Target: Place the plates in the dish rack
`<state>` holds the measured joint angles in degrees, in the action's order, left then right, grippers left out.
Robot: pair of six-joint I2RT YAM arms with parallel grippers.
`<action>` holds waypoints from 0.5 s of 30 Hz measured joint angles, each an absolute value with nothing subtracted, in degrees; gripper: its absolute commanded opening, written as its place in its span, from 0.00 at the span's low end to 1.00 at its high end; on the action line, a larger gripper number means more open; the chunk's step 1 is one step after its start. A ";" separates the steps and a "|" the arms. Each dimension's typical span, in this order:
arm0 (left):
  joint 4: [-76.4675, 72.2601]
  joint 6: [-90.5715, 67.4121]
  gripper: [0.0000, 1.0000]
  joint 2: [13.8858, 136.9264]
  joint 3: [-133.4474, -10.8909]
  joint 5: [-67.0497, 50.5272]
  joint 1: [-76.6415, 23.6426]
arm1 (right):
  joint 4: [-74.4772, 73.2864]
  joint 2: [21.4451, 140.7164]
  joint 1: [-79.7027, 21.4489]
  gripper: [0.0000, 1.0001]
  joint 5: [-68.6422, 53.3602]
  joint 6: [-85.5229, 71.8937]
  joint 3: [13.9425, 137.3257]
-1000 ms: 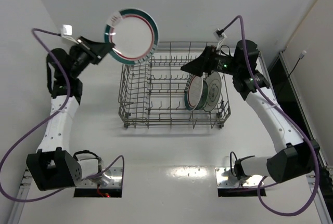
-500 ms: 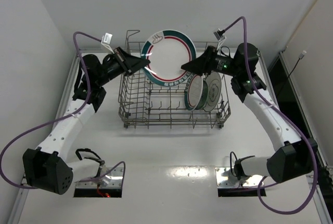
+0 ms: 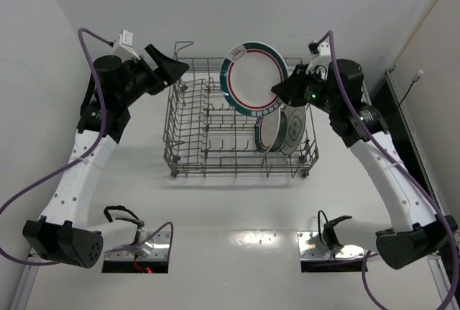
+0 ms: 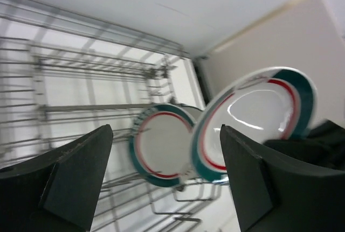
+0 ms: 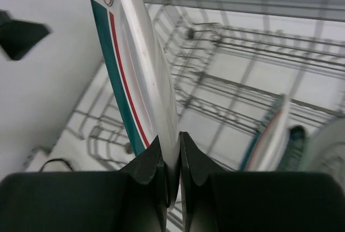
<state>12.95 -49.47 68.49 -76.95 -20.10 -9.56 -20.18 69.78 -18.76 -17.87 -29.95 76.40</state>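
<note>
Looking good, we just finished the handover: our right hand [image 3: 279, 96] now pinches the banded plate [image 3: 253, 78] above the dish rack [image 3: 171, 131], and the left hand [image 3: 169, 70] has pulled back, fingers spread. Slotting's probably next.

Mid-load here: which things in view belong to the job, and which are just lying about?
Job: white plate with teal-and-red rim band, held by right gripper; matching racked plate; teal patterned plate; grey wire dish rack; open left gripper.
Lying about: purple cables; silver base plates.
</note>
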 measured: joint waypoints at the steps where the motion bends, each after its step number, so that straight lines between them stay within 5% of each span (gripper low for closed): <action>1: 15.14 -47.77 0.78 68.18 -77.54 -18.02 -9.02 | -22.26 69.71 -18.96 0.00 -14.74 -28.93 77.30; 15: 29.15 -37.80 0.78 65.76 -77.54 -5.39 -5.45 | -39.18 84.79 -25.15 0.00 10.92 -24.12 80.03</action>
